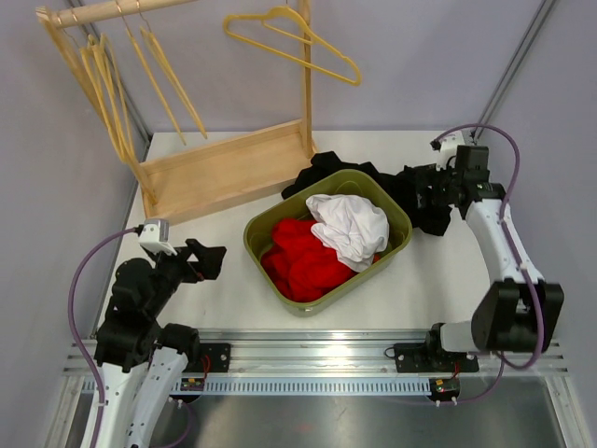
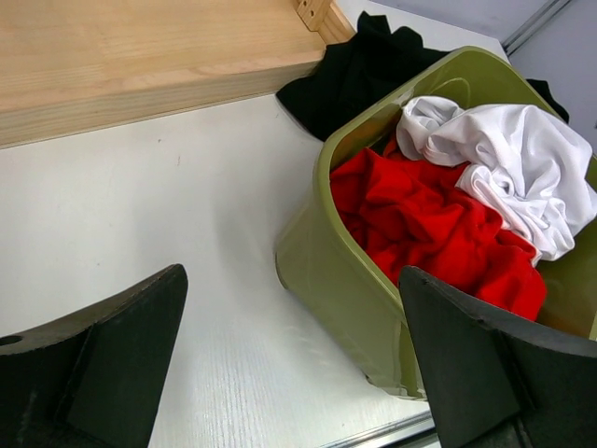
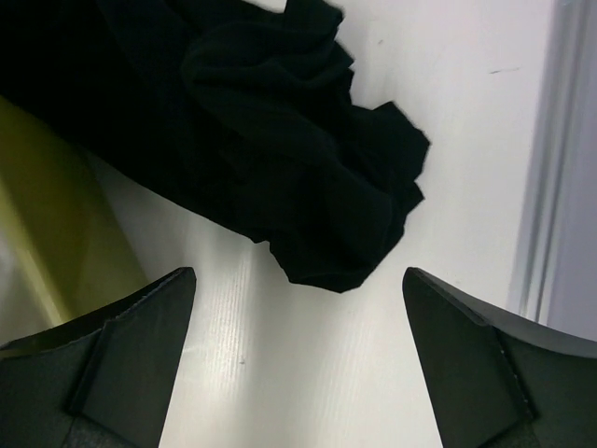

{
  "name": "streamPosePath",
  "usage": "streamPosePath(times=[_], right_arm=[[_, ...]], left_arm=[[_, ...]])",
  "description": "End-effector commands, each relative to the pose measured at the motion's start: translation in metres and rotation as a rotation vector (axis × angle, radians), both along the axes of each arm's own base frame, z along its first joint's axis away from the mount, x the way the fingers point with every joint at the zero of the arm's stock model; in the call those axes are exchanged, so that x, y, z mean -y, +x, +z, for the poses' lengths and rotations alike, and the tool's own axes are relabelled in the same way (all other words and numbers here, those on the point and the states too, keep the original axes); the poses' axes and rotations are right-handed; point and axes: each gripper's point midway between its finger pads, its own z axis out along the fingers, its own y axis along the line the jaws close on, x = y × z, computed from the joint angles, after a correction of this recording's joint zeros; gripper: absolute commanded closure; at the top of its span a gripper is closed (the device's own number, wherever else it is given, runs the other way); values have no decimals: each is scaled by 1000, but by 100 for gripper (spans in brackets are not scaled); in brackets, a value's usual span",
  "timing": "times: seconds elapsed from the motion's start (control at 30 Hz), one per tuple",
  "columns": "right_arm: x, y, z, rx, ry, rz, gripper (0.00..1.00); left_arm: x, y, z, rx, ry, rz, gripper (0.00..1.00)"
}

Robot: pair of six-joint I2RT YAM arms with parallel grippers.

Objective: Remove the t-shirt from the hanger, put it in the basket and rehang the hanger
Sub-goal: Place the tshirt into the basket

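Every hanger in view was bare. One yellow hanger (image 1: 298, 37) perched at the top of the wooden rack (image 1: 224, 168), at 12 o'clock on the table (image 1: 233, 299). The other hangers (image 1: 112, 84) hung from the rail at 10–11 o'clock with no cloth on them.

The black garment (image 1: 322, 168), prob. the t-shirt in question, lay crumpled on the table against the green bin (image 1: 289, 303), from the bin's 12 round to its 2 o'clock. It was off any hanger. Inside the bin sat a red garment (image 1: 303, 257) and a white garment (image 1: 350, 224) on top, toward 1 o'clock. Which of the three was the task's tee couldn't be told for certain.

The right gripper (image 1: 412, 194) was at the bin's 2–3 o'clock, jaws spread wide and holding nothing. In the wrist view the black cloth sat just ahead of the fingers, not touched. The left gripper (image 1: 207, 263) was at the bin's 9 o'clock, high over bare table, also wide apart and empty.

Judged from this, removal looked done: shirt free, hanger clear, both arms unloaded. What was left was grasping and lifting the black garment with the right gripper.
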Motion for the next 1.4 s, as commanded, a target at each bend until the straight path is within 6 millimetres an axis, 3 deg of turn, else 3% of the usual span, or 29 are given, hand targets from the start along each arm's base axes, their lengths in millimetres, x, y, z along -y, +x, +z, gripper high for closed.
streamPosePath(times=[0.0,0.07,0.1,0.17,0.27,0.3,0.43,0.47,0.57,0.6,0.67,0.7,0.73,0.77,0.83,0.87,0.93,0.97,1.0,1.03,1.23,1.33,1.37], right_arm=[[0,33,-18,-61,-11,120,1],[-3,49,-21,-79,-5,171,1],[-2,57,-44,-138,-7,201,0],[-4,69,-68,-212,2,246,0],[3,86,-85,-240,-28,260,2],[6,90,-100,-266,-32,264,5],[7,97,-120,-313,26,304,37],[5,96,-118,-318,65,320,52],[5,94,-114,-301,122,327,72],[11,93,-97,-261,124,314,87],[14,93,-73,-203,121,299,96],[14,90,-43,-144,111,284,100],[12,88,-23,-106,113,285,100],[7,84,19,-30,120,282,100],[-4,77,64,48,152,300,100],[-16,72,103,110,186,344,100],[-37,59,153,180,282,394,100],[-47,51,191,239,321,410,100],[-55,46,211,270,348,438,100],[-71,35,245,337,367,503,100],[-134,-5,353,561,496,726,100],[-158,-29,389,619,579,847,100],[-165,-32,393,593,639,864,100]], left_arm=[[6,1,17,69,-27,-30,1],[7,0,18,69,-30,-34,1],[7,0,18,69,-31,-34,1],[8,-1,18,69,-37,-39,1],[8,-1,17,66,-44,-39,1],[9,-2,16,64,-46,-40,1],[9,-3,13,54,-55,-41,1],[9,-3,11,51,-58,-38,1],[10,-5,10,51,-67,-43,1],[9,-7,10,53,-69,-41,1],[10,-9,10,55,-73,-42,1],[9,-9,10,55,-73,-42,1],[9,-10,11,59,-75,-42,1],[9,-10,11,60,-75,-43,1],[10,-10,11,61,-74,-45,1],[10,-10,12,63,-74,-47,1],[10,-8,14,68,-73,-47,1],[11,-8,14,67,-75,-50,1],[11,-7,17,76,-78,-52,1],[13,-8,19,82,-82,-62,1],[21,-12,29,126,-92,-119,1],[27,-15,34,151,-102,-158,1],[30,-15,38,167,-108,-172,1]])
